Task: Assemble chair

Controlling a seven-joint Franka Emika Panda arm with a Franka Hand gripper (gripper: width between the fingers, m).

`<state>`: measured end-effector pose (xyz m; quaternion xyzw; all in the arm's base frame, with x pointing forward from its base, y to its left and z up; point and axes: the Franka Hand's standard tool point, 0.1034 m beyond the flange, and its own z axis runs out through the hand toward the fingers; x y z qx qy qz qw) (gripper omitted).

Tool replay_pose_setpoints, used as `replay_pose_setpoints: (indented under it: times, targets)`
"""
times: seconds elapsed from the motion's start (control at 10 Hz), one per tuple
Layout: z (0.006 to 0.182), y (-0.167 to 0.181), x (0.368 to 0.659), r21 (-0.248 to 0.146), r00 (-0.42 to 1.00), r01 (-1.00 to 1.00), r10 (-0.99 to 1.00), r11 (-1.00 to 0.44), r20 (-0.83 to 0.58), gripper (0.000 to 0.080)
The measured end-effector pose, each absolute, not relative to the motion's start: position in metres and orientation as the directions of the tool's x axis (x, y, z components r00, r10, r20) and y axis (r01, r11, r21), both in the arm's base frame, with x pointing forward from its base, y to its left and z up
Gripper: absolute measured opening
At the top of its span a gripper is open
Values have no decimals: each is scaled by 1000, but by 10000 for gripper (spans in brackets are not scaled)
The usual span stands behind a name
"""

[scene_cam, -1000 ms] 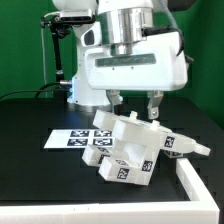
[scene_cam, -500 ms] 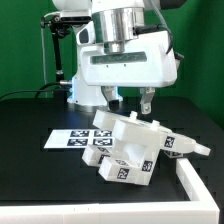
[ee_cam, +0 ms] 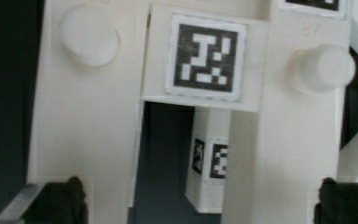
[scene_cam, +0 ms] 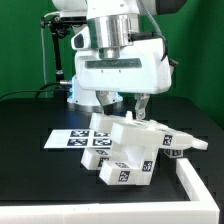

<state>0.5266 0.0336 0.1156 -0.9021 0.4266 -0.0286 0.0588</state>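
One black table [scene_cam: 30,170] carries everything. Above and to the exterior view's right of the marker board [scene_cam: 68,140] hangs the big white gripper [scene_cam: 125,104], jaws spread wide, gripping nothing (fingertip contact cannot be judged). Directly below, on that same side of the board, sits the part-built chair [scene_cam: 130,152], white tagged blocks clustered together.

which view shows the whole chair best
The exterior view: the chair appears whole, its white tagged pieces clustered on the black table. The wrist view shows only a close crop of it, with a large tag and two round bumps.
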Motion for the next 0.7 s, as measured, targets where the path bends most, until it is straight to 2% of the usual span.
replay_pose_setpoints:
  times: [0.3,0.7]
  targets:
    - [102,29,530,-112,642,-760,-766,-640,17,649]
    - [104,21,535,-124,668,-733,-742,-668,53,649]
